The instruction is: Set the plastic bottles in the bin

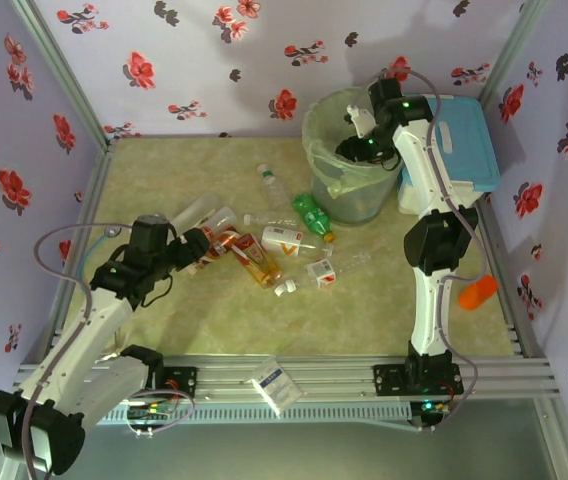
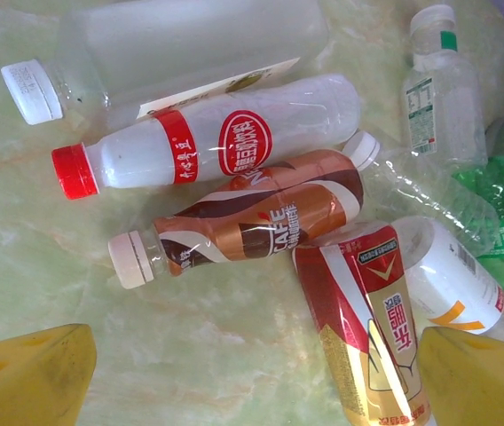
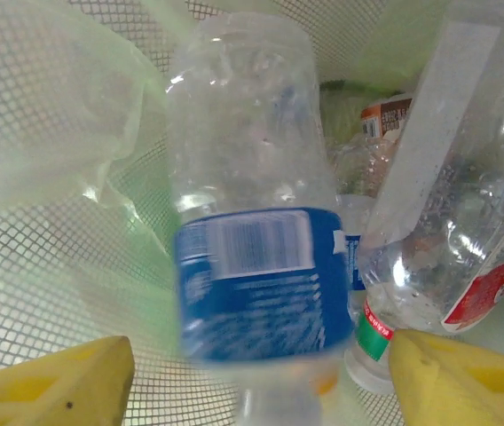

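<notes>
Top external view: right arm is reaching over the bin (image 1: 316, 128) at the back of the table (image 1: 214, 320), right of centre, with the right gripper (image 1: 356, 140) hanging inside the rim. The bin is standing just beside a blue-lidded cooler box (image 1: 464, 140).

Right wrist view: right gripper (image 3: 261, 390) is standing spread, with both yellow fingertips (image 3: 57, 382) clear of a blue-labelled clear bottle (image 3: 256, 266) between them. That bottle is showing blurred, its narrow end at the lower frame edge. It is sitting within the mesh wall of the bin (image 3: 48, 266) and the pale green bag (image 3: 39, 106). A red-labelled clear bottle (image 3: 465, 222) and a brown-labelled bottle (image 3: 385, 120) are lying in the bin behind it.

Left wrist view: left gripper (image 2: 256, 382) is hovering wide open over the bottle pile and gripping nothing. Below it a red-capped white bottle (image 2: 234, 142), a brown coffee bottle (image 2: 252, 222) and a red-and-gold bottle (image 2: 367, 319) are lying on their sides, touching. A green bottle (image 2: 500, 222) is lying at the right edge.

Top external view: left gripper (image 1: 204, 248) is sitting at the left end of the pile, mid-table.
</notes>
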